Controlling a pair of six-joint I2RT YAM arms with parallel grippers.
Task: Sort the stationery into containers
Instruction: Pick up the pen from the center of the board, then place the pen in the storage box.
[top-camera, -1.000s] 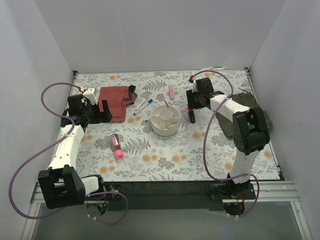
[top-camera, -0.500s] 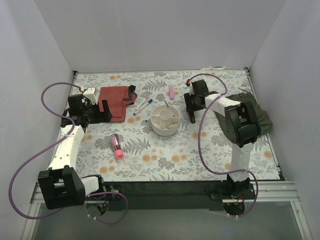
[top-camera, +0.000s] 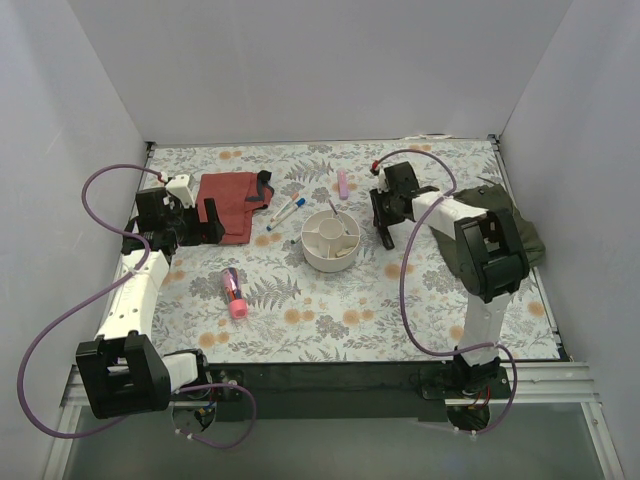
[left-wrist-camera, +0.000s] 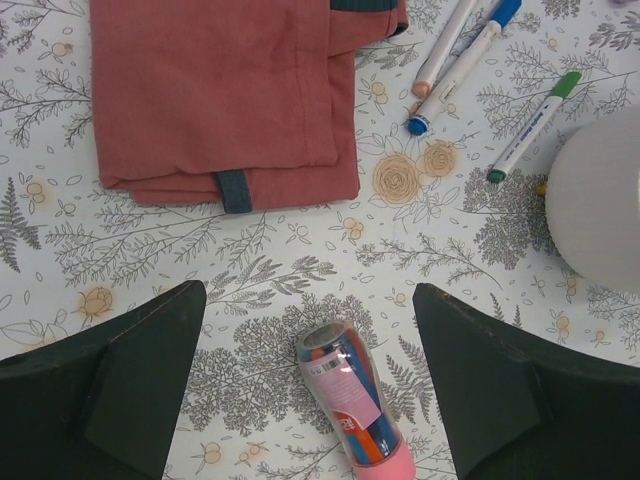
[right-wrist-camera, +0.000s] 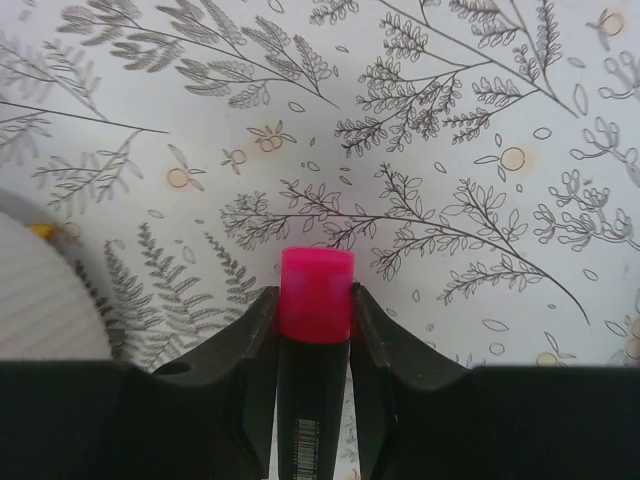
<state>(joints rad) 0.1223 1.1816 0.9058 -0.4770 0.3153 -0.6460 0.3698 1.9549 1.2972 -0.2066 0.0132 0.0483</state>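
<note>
Over the fern-print tablecloth (top-camera: 300, 325), the right gripper (right-wrist-camera: 315, 312) pinches the pink-capped highlighter (right-wrist-camera: 316, 285); carry it toward nine o'clock above the white organiser (top-camera: 330, 262) (left gripper (left-wrist-camera: 310, 335) spread, idle) before releasing.

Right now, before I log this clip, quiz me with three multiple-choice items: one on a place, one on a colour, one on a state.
1. Where does the pink-capped tube lie? A on the table left of the white organiser; B inside it; C on the red cloth.
2. What colour is the cap of the highlighter in the right gripper? A blue; B pink; C green.
3. The left gripper is: A shut on a pen; B shut, empty; C open, gripping nothing.
Answers: A, it rests on the floral surface; B, the right wrist view shows pink; C, its fingers stand wide apart.
</note>
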